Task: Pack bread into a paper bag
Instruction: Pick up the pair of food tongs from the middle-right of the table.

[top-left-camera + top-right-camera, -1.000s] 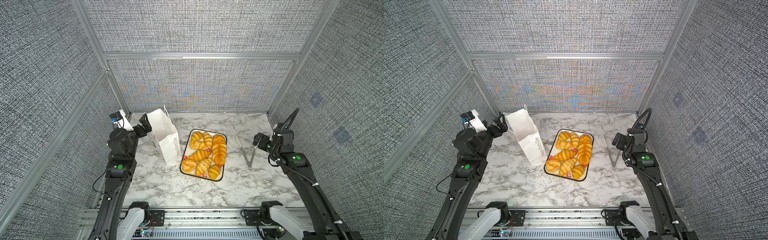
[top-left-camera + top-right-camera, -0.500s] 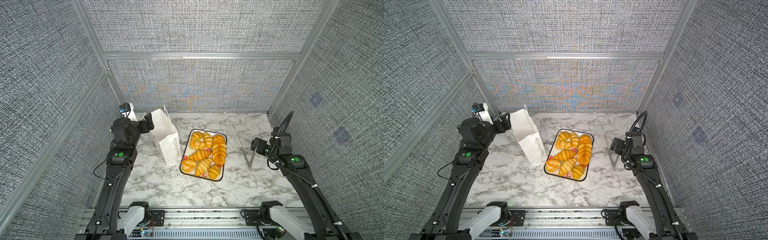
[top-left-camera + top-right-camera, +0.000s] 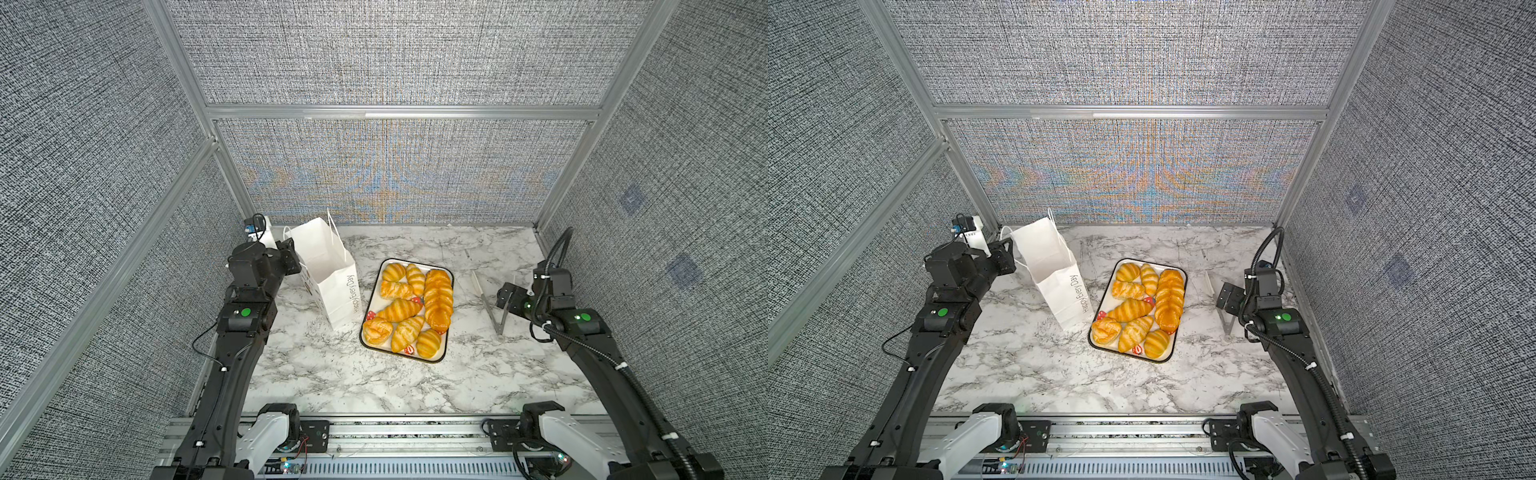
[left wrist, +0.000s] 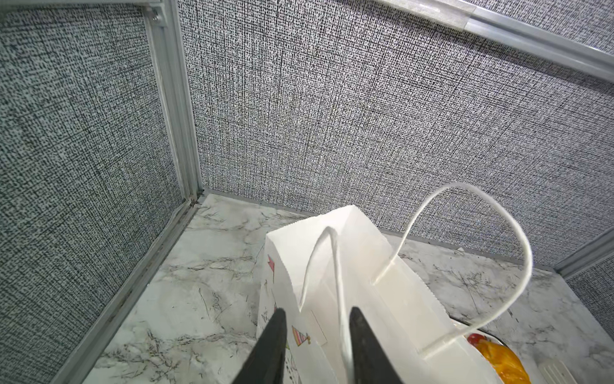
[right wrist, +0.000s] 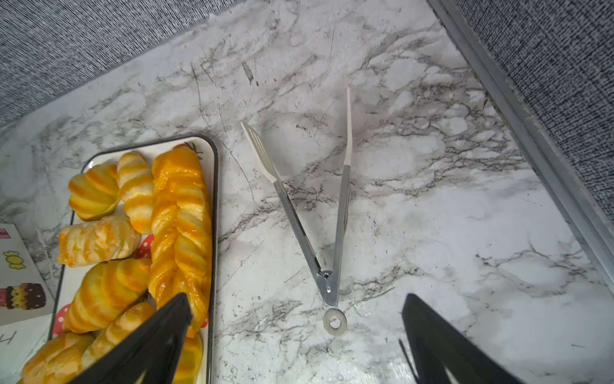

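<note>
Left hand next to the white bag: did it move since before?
Yes. The left hand came down, nearer the rim of the paper bag, and has narrowed around the bag's near handle.

Paper bag (image 4: 398,299) base beyond frame edge

You are looking at a black-rimmed, strawberry-print tray (image 3: 420,264) on the marble-pattern table (image 3: 332,382). To the right of the tray, clear of its rim, metal tongs (image 5: 327,282) with pale tips lie splayed open. Behind the tray, grey woven wall panels (image 3: 395,62) stand in aluminium framing (image 3: 399,112).
</note>
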You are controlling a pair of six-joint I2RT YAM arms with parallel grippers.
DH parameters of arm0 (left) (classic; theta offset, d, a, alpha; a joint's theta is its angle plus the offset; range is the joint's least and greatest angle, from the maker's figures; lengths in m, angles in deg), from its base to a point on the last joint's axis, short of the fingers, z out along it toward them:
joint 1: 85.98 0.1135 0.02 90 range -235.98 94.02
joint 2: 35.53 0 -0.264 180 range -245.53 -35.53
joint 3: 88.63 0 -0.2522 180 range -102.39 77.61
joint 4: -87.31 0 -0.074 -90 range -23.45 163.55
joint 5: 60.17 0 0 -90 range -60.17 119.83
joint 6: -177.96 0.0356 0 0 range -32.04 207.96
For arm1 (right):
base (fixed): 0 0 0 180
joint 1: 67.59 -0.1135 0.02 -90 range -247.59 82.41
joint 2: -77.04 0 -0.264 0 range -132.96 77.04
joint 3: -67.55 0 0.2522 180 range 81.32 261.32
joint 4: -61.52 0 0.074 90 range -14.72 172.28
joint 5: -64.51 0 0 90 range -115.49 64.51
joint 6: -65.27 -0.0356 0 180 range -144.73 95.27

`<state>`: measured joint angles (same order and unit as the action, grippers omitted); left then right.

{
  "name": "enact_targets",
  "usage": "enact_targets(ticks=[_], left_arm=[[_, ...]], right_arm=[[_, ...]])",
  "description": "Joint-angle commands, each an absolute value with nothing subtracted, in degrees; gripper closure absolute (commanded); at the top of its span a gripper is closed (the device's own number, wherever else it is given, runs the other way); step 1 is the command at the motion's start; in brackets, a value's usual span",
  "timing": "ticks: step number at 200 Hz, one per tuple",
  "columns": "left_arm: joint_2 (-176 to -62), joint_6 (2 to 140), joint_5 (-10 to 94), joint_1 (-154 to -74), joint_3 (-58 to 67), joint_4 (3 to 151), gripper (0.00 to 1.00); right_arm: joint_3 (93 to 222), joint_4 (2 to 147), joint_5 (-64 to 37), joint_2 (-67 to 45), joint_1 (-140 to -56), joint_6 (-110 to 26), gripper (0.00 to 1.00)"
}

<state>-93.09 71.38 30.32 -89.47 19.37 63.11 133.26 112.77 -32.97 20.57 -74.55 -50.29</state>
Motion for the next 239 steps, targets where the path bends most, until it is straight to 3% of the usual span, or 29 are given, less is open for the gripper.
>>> enact_targets(ticks=[1,48,164,239], left_arm=[[-92.27,70.11,31.09,-89.37,20.44,65.22,0.74],[-91.28,69.68,30.03,-89.35,21.5,64.99,1.0],[-89.63,70.62,30.8,-89.39,24.8,67.83,1.0],[-89.66,70.26,31.34,-89.39,25.86,68.64,1.0]], right_arm=[[133.69,113.75,-33.39,20.29,-74.8,-50.58,0.01],[133.18,114.03,-33.48,20.18,-75.19,-50.77,0.01],[131.34,113.18,-32.97,13.14,-75.26,-51.1,0.01],[133.88,109.85,-36.3,-2.03,-74.34,-50.16,0.01]])
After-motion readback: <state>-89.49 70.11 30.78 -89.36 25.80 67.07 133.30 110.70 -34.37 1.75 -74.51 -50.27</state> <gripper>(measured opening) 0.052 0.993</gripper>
